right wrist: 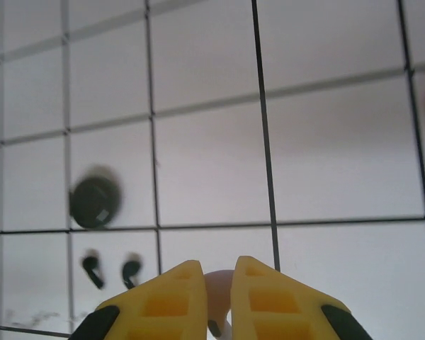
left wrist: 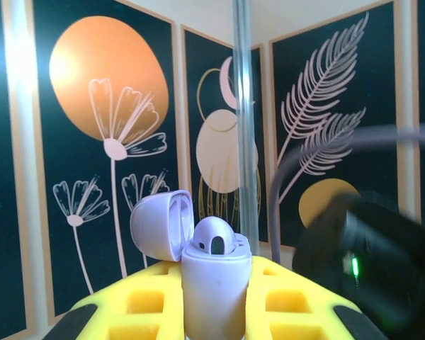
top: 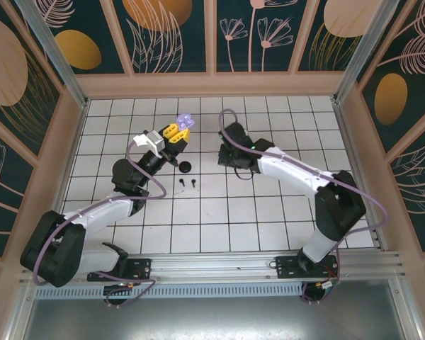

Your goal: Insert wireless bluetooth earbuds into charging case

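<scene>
Lilac case [left wrist: 214, 283] in left pincer [top: 177, 132], right pincer [right wrist: 218, 273] pinching pale earbud [right wrist: 217, 297], black earbuds [right wrist: 131, 269] nearby

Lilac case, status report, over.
Left gripper shut on open lilac case, one earbud seated. Right gripper shut on pale earbud. Black earbuds and black case on table, clear of both.
</scene>
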Tool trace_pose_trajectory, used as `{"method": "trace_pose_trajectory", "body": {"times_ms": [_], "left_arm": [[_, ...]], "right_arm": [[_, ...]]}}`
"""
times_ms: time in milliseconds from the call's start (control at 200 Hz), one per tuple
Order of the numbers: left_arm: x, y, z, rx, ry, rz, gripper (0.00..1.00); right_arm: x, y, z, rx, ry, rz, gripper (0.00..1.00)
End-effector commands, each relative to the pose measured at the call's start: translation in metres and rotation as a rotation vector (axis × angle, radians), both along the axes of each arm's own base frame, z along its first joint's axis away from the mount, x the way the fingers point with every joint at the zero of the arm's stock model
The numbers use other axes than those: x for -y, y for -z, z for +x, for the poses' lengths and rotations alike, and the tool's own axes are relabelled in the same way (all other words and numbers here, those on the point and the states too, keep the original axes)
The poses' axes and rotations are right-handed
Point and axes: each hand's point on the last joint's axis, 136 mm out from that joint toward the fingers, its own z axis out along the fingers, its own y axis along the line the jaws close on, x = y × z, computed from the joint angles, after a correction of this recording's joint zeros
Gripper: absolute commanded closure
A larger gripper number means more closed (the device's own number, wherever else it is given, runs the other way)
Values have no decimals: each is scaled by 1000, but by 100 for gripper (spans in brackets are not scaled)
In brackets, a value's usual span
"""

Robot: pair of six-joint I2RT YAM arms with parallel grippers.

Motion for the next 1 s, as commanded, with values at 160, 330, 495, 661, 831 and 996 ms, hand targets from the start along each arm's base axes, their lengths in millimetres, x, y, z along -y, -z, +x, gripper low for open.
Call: {"method": "trace_pose_trajectory", "body": {"times_ms": [160, 330, 495, 661, 831, 996], "left_arm": [[19, -8, -7, 58, 98, 84, 100], [29, -3, -2, 40, 147, 92, 100], [39, -1, 3, 44, 168, 85, 100], [49, -3, 8, 62, 190, 73, 100], [53, -11, 12, 92, 201, 50, 100], [55, -16, 13, 112, 210, 40, 100]], "right_arm": [[12, -158, 25, 318, -60, 94, 87], [5, -228, 23, 446, -115, 166, 87], [-6, -266, 14, 521, -166, 247, 86], [-20, -276, 3, 554, -209, 288, 86], [-25, -278, -9, 580, -220, 328, 86], [-27, -272, -18, 577, -211, 357, 86]]}}
